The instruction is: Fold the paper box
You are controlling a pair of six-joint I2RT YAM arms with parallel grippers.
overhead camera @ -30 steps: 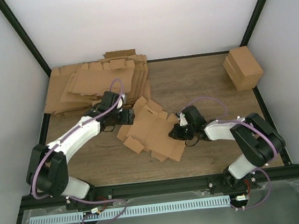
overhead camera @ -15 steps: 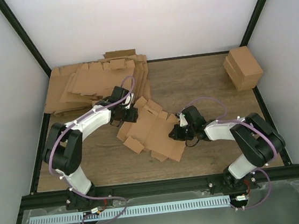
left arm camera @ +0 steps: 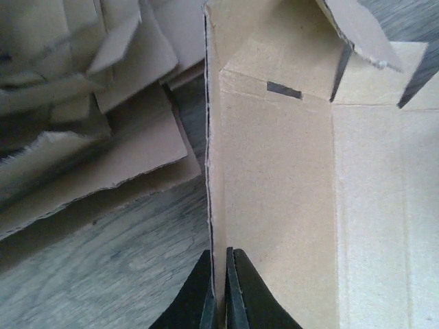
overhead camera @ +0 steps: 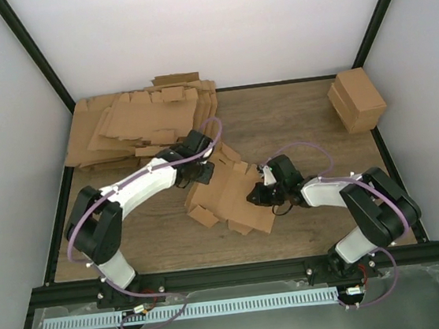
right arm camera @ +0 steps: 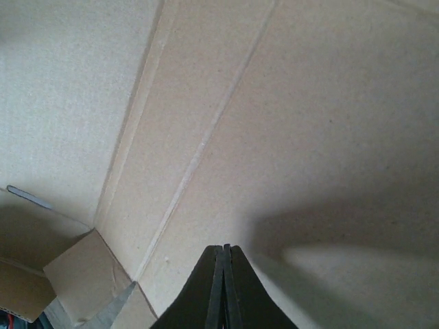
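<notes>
The paper box (overhead camera: 234,188) is a flat brown die-cut sheet with flaps, lying mid-table. My left gripper (overhead camera: 202,166) is shut on its left edge. In the left wrist view that edge panel of the paper box (left arm camera: 274,192) stands upright, pinched between the black fingertips of the left gripper (left arm camera: 219,277). My right gripper (overhead camera: 256,197) is shut at the sheet's right side. In the right wrist view the right gripper (right arm camera: 223,255) has its closed tips against the creased inner face of the paper box (right arm camera: 309,103), with nothing between them.
A thick pile of brown cardboard sheets (overhead camera: 140,124) fills the back left corner, just behind the left gripper, and shows as the pile (left arm camera: 82,103) in the left wrist view. A blocky brown carton (overhead camera: 357,99) stands at the back right. Black frame rails edge the table.
My left arm reached right to the sheet and its jaws closed on the left edge. The sheet's left side was pushed right and raised. The right arm stayed put.
</notes>
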